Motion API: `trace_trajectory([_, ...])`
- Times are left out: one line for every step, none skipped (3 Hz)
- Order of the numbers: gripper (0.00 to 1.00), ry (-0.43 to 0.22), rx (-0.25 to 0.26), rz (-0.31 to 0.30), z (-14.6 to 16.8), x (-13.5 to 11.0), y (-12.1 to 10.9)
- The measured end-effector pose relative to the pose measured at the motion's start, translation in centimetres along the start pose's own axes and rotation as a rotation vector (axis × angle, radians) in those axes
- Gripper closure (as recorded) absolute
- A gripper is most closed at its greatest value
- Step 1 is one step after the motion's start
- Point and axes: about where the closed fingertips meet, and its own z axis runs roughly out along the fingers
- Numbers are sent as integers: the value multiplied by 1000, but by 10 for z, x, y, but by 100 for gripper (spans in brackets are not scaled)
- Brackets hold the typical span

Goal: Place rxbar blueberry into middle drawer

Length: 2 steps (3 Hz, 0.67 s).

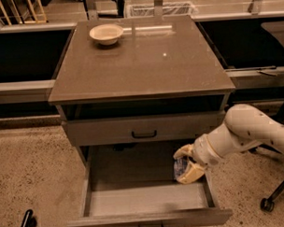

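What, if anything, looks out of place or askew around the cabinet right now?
Nothing stands out. The hand grips the rxbar blueberry at the right side of the open middle drawer; the bowl sits upright on the cabinet top.

By the right wall of the open middle drawer, the claw grips the rxbar blueberry (blue).
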Motion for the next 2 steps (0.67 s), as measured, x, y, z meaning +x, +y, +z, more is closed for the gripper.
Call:
trace_trajectory([100,-74,-5,11,5,33,16])
trace_trajectory([100,-81,-4,-24,6,38,18])
